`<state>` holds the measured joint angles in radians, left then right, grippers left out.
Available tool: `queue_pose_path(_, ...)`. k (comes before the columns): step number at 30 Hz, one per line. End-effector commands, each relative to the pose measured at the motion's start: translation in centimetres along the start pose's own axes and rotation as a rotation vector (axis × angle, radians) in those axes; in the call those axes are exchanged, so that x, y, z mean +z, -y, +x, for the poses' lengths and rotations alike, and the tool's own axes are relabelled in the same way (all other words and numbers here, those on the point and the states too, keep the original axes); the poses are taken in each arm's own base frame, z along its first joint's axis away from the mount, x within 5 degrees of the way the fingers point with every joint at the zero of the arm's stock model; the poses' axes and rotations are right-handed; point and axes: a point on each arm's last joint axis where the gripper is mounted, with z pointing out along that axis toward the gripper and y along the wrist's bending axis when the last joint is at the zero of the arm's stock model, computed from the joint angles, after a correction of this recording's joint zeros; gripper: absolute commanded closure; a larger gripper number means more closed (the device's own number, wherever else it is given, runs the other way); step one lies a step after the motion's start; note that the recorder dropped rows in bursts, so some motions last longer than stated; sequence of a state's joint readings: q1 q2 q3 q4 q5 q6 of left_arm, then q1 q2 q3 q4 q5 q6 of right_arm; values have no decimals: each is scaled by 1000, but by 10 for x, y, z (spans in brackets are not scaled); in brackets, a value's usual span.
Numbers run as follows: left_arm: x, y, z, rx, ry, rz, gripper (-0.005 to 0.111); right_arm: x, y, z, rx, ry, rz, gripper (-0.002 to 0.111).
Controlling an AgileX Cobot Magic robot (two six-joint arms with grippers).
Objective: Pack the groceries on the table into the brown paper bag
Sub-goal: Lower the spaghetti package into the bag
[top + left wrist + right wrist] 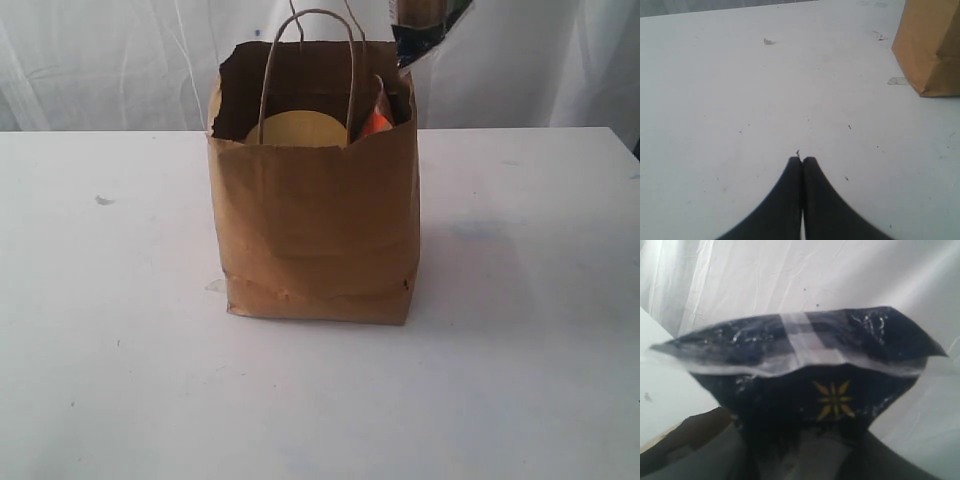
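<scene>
My left gripper (pixel 801 160) is clenched on nothing, its black fingers pressed together low over the bare white table (pixel 740 100). A bottom corner of the brown paper bag (pixel 932 45) stands well ahead of it, with a clear scrap of tape (pixel 897 80) just beside that corner. From the exterior camera, the bag (pixel 315 230) stands upright mid-table, a small scuff (pixel 104 200) well apart at its ten o'clock. Inside the ragged mouth sits a tan jar lid (pixel 297 130), and at the lid's three o'clock is something orange (pixel 376 122) that I cannot identify. My right gripper (pixel 800 445) is grasping the blue spaghetti packet (pixel 805 350), whose crimped end sticks out past my fingers. The packet (pixel 428 30) hangs in the air at the bag mouth's one o'clock, over the far corner of the rim, with the white curtain (pixel 100 60) behind it.
</scene>
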<state>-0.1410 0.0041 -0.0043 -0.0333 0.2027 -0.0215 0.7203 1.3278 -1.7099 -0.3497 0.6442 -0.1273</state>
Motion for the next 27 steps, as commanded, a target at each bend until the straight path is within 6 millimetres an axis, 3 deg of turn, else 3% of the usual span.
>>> queue_pose_path(1, 0, 0, 1, 0, 0, -2, 107, 6, -5, -12, -98, 118, -54, 108)
queue_pose_path(15, 0, 0, 1, 0, 0, -2, 107, 39, -30, 0, -192, 93, -201, 108)
queue_pose_path(27, 0, 0, 1, 0, 0, -2, 107, 68, -37, 33, -187, -97, -338, 108)
